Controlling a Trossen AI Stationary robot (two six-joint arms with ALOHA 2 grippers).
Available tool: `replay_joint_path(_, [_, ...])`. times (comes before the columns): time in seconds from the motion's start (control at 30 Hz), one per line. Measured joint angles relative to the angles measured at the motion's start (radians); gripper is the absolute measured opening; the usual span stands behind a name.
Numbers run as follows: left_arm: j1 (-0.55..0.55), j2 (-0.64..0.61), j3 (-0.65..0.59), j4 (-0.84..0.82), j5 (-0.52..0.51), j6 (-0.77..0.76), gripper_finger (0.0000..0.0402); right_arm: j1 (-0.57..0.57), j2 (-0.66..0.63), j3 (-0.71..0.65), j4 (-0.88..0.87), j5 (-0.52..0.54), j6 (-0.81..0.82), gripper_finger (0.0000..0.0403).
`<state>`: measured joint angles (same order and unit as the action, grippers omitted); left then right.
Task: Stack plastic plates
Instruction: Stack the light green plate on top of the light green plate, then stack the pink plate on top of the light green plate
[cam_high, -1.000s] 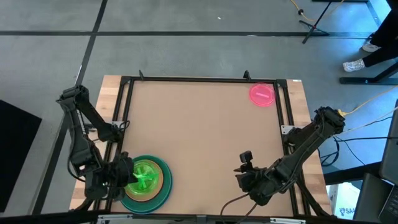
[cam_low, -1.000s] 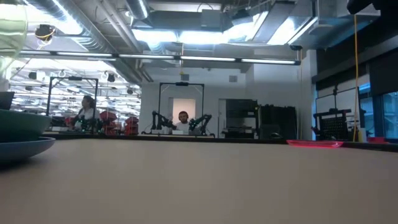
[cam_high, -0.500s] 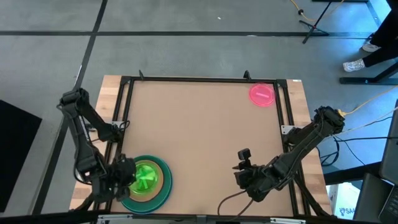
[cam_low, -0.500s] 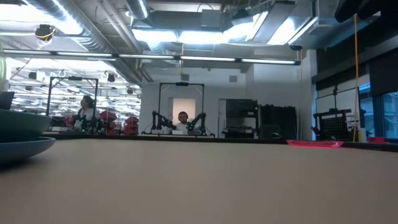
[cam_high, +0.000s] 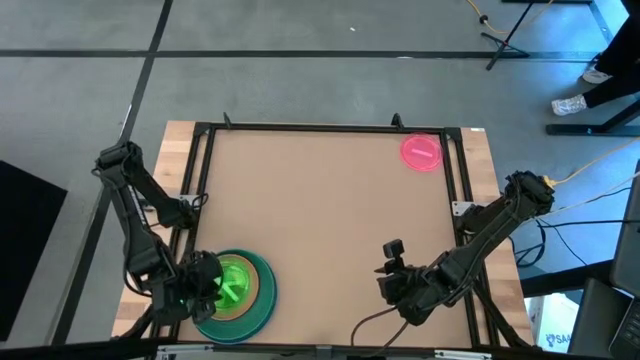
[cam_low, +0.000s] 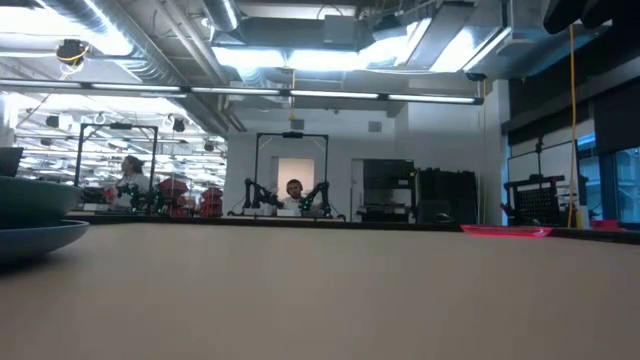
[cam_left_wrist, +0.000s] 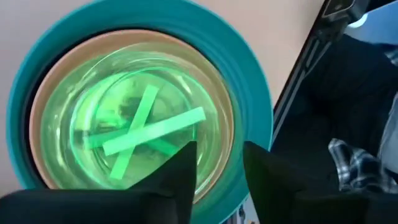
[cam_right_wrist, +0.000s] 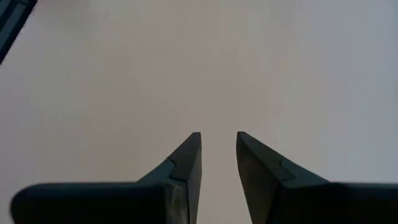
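A stack of plastic plates (cam_high: 240, 290) stands at the table's near left corner. A large blue plate (cam_left_wrist: 249, 68) is at the bottom, a salmon-pink one (cam_left_wrist: 56, 81) lies in it, and translucent neon-green small plates (cam_left_wrist: 143, 124) lie on top. The low view shows the blue plate (cam_low: 35, 238) and a dark green one (cam_low: 35, 198) above it. My left gripper (cam_left_wrist: 219, 149) is open just over the stack's left rim, slanting down. A hot-pink small plate (cam_high: 421, 152) lies flat at the far right. My right gripper (cam_right_wrist: 219, 138) hangs open over bare table near the near right side.
A black frame rail (cam_high: 330, 128) runs around the tan table top (cam_high: 330, 220). The middle of the table between the stack and the hot-pink plate is bare board. Beyond the far edge, the low view shows people and other robot arms (cam_low: 290, 195).
My left gripper has sunk a little over the stack and rolled. The neon-green plate that stood raised and tilted at the low view's upper left has come down out of that view. It now lies flat on the stack.
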<state>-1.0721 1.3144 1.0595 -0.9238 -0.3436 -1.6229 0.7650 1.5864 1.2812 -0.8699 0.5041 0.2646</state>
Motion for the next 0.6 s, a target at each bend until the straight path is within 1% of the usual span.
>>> replay_joint_path(0.07, [0.012,-0.007,0.0,0.003,0.011,0.011,0.0136,0.0,0.0,0.0,-0.004,-0.003,0.0,0.0094])
replay_joint_path(0.13, [0.021,-0.018,0.0,0.043,-0.038,0.063,0.0145,0.0,0.0,0.0,-0.021,-0.011,0.01,0.0094])
replay_joint_path(0.2, [0.029,-0.021,0.0,0.113,-0.149,0.173,0.0148,0.0,0.0,0.0,-0.049,-0.011,0.04,0.0094])
replay_joint_path(0.33, [0.052,0.015,0.0,0.272,-0.44,0.53,0.0148,0.0,0.0,0.0,-0.147,0.014,0.166,0.0094])
replay_joint_path(0.4, [0.072,0.055,0.0,0.326,-0.556,0.666,0.0147,0.0,0.0,0.0,-0.216,0.05,0.242,0.0094])
replay_joint_path(0.5, [0.118,0.127,0.0,0.404,-0.653,0.789,0.0147,0.0,0.0,0.0,-0.341,0.124,0.375,0.0094])
replay_joint_path(0.6, [0.17,0.237,0.0,0.475,-0.708,0.847,0.0147,-0.013,0.0,0.0,-0.461,0.215,0.507,0.0094])
